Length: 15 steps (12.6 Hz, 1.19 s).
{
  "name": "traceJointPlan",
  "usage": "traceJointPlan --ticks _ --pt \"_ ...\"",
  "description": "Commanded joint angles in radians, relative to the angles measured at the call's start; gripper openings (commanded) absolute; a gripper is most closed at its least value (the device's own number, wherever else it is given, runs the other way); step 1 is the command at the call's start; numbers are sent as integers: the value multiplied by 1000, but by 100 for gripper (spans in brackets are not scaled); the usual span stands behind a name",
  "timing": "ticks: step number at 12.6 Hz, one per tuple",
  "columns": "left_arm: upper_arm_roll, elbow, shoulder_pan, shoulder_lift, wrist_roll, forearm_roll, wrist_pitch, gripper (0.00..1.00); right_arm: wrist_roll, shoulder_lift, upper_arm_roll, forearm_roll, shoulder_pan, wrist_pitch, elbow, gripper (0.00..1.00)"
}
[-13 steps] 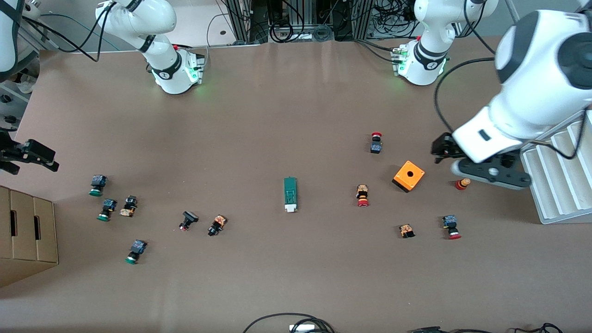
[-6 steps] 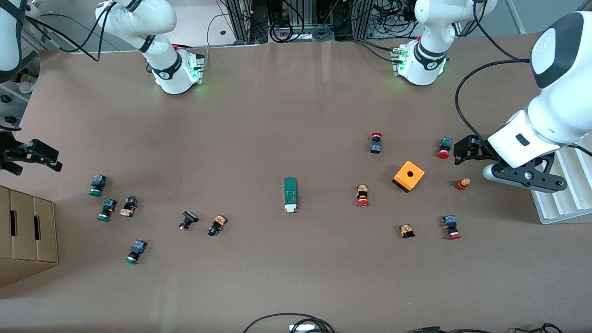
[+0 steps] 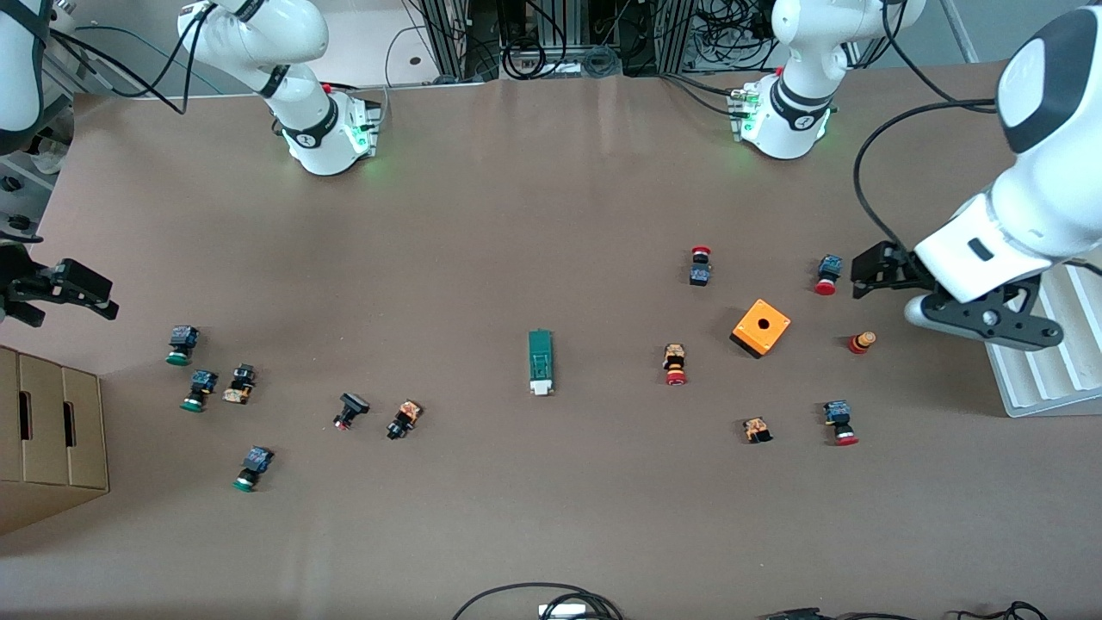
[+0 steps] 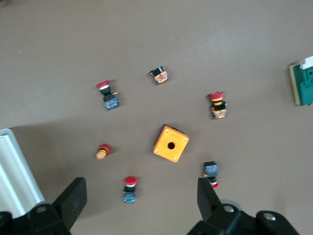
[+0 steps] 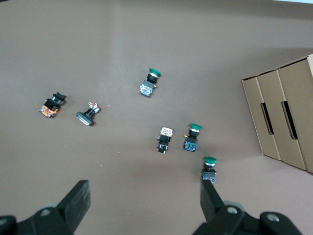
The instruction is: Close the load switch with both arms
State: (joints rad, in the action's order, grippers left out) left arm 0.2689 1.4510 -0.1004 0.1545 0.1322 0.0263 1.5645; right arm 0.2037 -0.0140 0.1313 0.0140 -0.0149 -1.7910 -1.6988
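Observation:
The load switch (image 3: 541,362), a slim green bar with a white block at its end nearer the front camera, lies mid-table; one end shows in the left wrist view (image 4: 305,85). My left gripper (image 3: 981,320) hangs high over the left arm's end of the table, beside the white tray, far from the switch. It is open (image 4: 142,195), with only table and a red-capped button (image 4: 129,188) far below. My right gripper (image 3: 52,288) hovers over the right arm's end, beside the cardboard box. It is open (image 5: 144,200) and holds nothing.
An orange box with a hole (image 3: 761,327) and several red-capped buttons (image 3: 675,363) lie toward the left arm's end. Green-capped buttons (image 3: 181,344) lie toward the right arm's end, by a cardboard box (image 3: 52,430). A white ribbed tray (image 3: 1046,362) stands at the table's edge.
The left arm has swung away from the orange box toward the table's end and the tray, uncovering a red-capped button. The right gripper has hardly moved.

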Motion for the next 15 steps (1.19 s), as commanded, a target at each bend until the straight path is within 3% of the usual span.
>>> traceJointPlan --ticks 1,2,15 --pt "-205 202 115 -148 105 -6 89 100 5 -4 4 -22 4 7 10 100" --pt "-258 300 157 -212 104 -5 145 100 5 -4 4 -22 4 7 10 100" --pt "-267 253 191 -184 93 -9 109 100 3 -4 4 -22 4 8 8 100"
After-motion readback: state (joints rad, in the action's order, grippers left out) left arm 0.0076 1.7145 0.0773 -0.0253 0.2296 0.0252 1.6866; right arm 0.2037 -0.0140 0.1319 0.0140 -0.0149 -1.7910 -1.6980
